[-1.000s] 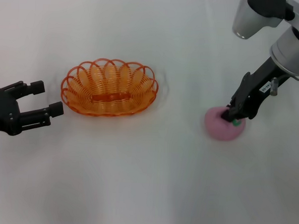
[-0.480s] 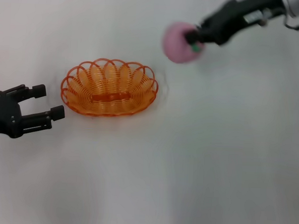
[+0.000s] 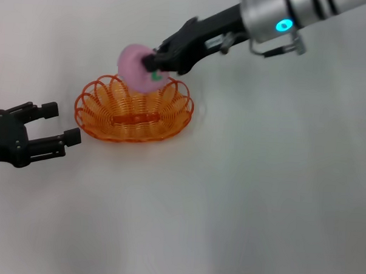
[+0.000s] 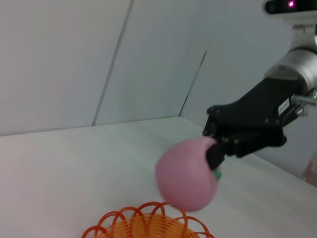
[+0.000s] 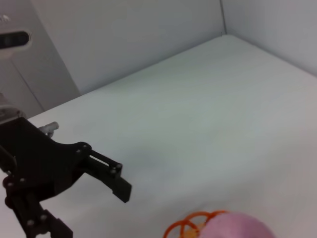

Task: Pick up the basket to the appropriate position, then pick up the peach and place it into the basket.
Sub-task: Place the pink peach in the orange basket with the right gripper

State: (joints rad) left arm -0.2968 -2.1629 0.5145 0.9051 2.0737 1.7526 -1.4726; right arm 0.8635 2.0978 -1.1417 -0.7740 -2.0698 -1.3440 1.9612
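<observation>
The orange basket sits on the white table, left of centre. My right gripper is shut on the pink peach and holds it in the air over the basket's far rim. The left wrist view shows the peach above the basket's rim, with the right gripper clamped on it. The right wrist view shows the top of the peach and a bit of the basket's rim. My left gripper is open and empty, just left of the basket; it also shows in the right wrist view.
The white table spreads around the basket. Grey walls stand behind the table in the wrist views.
My right gripper lifted the peach from the table at the right and carried it left, to above the basket's far rim. The left gripper and the basket stayed put.
</observation>
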